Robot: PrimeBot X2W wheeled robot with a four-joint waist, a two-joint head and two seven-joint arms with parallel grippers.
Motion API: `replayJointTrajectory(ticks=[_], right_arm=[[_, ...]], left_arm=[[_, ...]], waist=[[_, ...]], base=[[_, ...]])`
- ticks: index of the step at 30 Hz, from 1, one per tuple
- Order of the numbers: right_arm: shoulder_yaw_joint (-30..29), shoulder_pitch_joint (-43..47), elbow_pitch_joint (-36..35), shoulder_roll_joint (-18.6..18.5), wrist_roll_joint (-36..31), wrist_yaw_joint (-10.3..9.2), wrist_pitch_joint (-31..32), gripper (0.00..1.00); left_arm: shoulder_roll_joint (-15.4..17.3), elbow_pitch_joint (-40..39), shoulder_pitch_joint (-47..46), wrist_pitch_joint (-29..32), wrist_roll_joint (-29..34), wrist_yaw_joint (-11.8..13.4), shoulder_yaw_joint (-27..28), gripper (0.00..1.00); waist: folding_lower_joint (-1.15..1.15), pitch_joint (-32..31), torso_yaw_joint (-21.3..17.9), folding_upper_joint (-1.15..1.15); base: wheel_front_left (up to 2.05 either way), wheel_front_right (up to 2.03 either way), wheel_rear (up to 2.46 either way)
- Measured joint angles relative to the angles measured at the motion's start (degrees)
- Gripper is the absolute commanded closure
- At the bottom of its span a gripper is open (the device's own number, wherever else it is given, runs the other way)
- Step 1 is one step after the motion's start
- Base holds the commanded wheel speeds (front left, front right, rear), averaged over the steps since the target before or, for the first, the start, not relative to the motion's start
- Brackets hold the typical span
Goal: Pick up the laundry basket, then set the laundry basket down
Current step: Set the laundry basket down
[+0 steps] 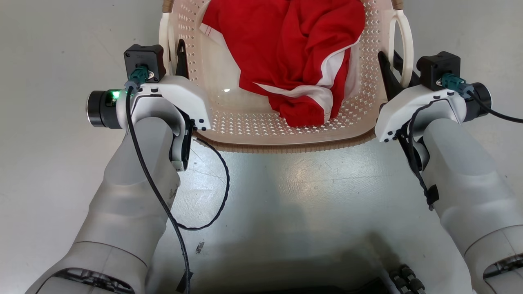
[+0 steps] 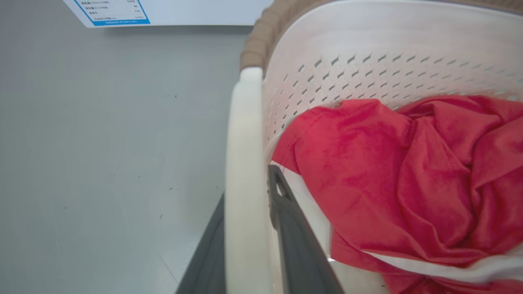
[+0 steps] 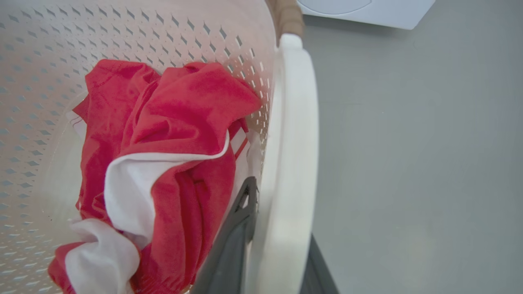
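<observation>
The laundry basket point(image 1: 286, 130), cream, perforated, with a brown rim, is at the top centre of the head view with a red and white garment point(image 1: 294, 53) inside. My left gripper point(image 1: 173, 51) is shut on its left loop handle point(image 2: 244, 171), one dark finger point(image 2: 294, 237) inside the wall and the other outside. My right gripper point(image 1: 391, 63) clamps the right loop handle point(image 3: 290, 163) the same way, its inner finger point(image 3: 237, 228) clear of the garment point(image 3: 171, 134). I cannot tell whether the basket's bottom touches the floor.
Grey floor point(image 1: 286, 196) lies all round. Beyond the basket stands a white appliance, its labelled panel point(image 2: 114, 12) and lower edge point(image 3: 367, 10) showing. A loose black cable point(image 1: 220, 183) hangs from my left wrist. My dark base point(image 1: 367, 281) is at the bottom.
</observation>
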Motion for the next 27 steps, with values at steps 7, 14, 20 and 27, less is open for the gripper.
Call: replayJointTrajectory(ticks=[7,14,20,27], right_arm=[[-0.58,0.04,0.12,0.03,-0.16,0.01,0.00,1.00],[-0.93,0.04,0.10,0.09,-0.55,0.01,0.00,1.00],[-1.00,0.03,0.11,0.12,-0.59,0.01,0.00,1.00],[-1.21,0.01,0.09,0.12,-0.59,0.01,0.00,1.00]], left_arm=[[-0.08,0.27,-0.07,-0.04,-0.04,0.01,-0.19,1.00],[-0.09,0.33,-0.13,-0.05,-0.04,0.01,-0.22,1.00],[-0.09,0.51,-0.32,-0.04,-0.04,0.04,-0.22,1.00],[-0.10,0.70,-0.88,-0.03,0.03,0.09,-0.20,1.00]], waist=[[0.00,-0.13,-0.08,0.00],[0.00,-0.15,-0.13,0.00],[0.00,0.20,-0.04,0.00],[0.00,0.88,0.11,0.00]], base=[[0.00,0.00,0.00],[0.00,0.00,0.00],[0.00,0.00,0.00],[0.00,0.00,0.00]])
